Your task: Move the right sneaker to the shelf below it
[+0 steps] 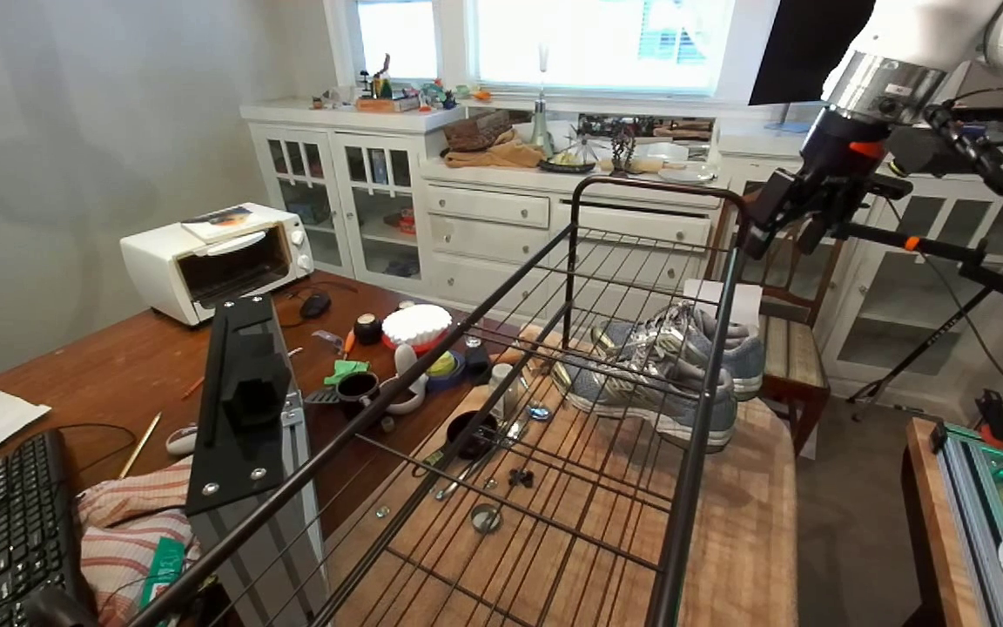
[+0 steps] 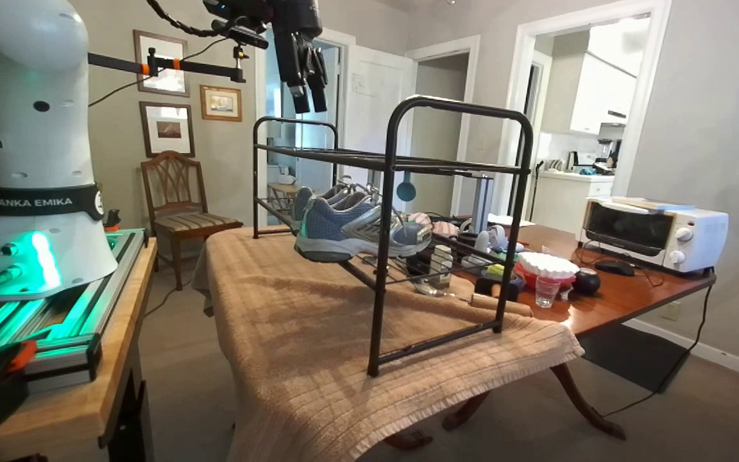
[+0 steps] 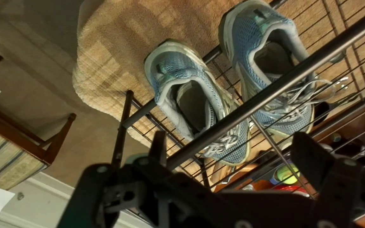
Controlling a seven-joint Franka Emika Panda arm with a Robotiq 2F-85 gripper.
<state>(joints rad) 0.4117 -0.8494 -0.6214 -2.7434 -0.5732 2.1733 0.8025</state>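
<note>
Two grey-blue and white sneakers stand side by side on the lower wire tier (image 2: 363, 276) of the black rack, heels overhanging its rail. I take the right sneaker as the one on the right seen from the heels: it is the nearer (image 2: 344, 221) in an exterior view, the farther (image 1: 741, 353) in an exterior view, and left (image 3: 176, 65) in the wrist view. The other sneaker (image 3: 242, 38) is beside it. The upper tier (image 1: 510, 286) passes above both and partly covers their toes. My gripper (image 2: 312, 102) is open and empty above the upper tier; its fingers (image 3: 230, 139) are wide apart.
The upper rail (image 3: 249, 104) crosses between gripper and sneakers. A towel-covered table (image 2: 267, 289) bears the rack. Cups, tools and a red-white bowl (image 1: 417, 326) lie behind the rack. A toaster oven (image 1: 205, 261) stands farther off. A chair (image 1: 784, 348) is beside the rack.
</note>
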